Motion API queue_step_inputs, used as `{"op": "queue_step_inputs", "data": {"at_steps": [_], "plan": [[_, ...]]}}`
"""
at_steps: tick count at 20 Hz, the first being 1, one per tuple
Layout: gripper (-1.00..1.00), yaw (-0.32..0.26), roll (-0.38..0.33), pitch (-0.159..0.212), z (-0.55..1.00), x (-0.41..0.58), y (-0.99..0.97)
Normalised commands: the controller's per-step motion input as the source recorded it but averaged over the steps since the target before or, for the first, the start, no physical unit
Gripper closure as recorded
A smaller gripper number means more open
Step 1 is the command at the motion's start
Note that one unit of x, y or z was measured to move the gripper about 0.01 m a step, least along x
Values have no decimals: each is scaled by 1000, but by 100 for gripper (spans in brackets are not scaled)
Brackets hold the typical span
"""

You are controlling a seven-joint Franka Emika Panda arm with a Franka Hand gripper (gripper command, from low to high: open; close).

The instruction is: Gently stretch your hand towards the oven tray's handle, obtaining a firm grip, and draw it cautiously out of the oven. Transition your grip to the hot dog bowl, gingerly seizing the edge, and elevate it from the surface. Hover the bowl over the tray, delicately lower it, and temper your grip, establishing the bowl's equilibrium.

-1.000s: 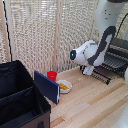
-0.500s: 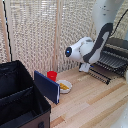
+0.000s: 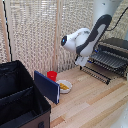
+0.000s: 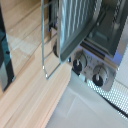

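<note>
In the exterior view the black oven [image 3: 116,46] stands at the right. Its wire tray [image 3: 106,60] sticks out in front, above the lowered door flap [image 3: 96,74]. The white hot dog bowl [image 3: 64,86], with orange-yellow food in it, rests on the wooden table near the middle. My gripper [image 3: 81,62] hangs as a white shape under the white arm, between the bowl and the oven and touching neither. The view is too blurred to show how its jaws stand. The wrist view looks at the ribbed tray [image 4: 75,25] and the oven's knobs [image 4: 79,63]. The bowl is out of that view.
A small red cup [image 3: 52,75] stands just behind the bowl. A big black open case [image 3: 20,97] with a blue panel standing beside it [image 3: 47,86] fills the exterior view's left. A slatted blind [image 3: 40,35] backs the table.
The arm has drawn back from the oven, moving up and toward the exterior view's left. The tray stays pulled out and the bowl has not moved.
</note>
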Motion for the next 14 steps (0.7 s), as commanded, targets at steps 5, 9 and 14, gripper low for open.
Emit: {"op": "queue_step_inputs", "data": {"at_steps": [5,9,14], "plan": [[-100,-261,178,-4,473,0,202],[-100,-249,190,-11,441,0,239],[-100,-219,213,-39,382,2,327]]}}
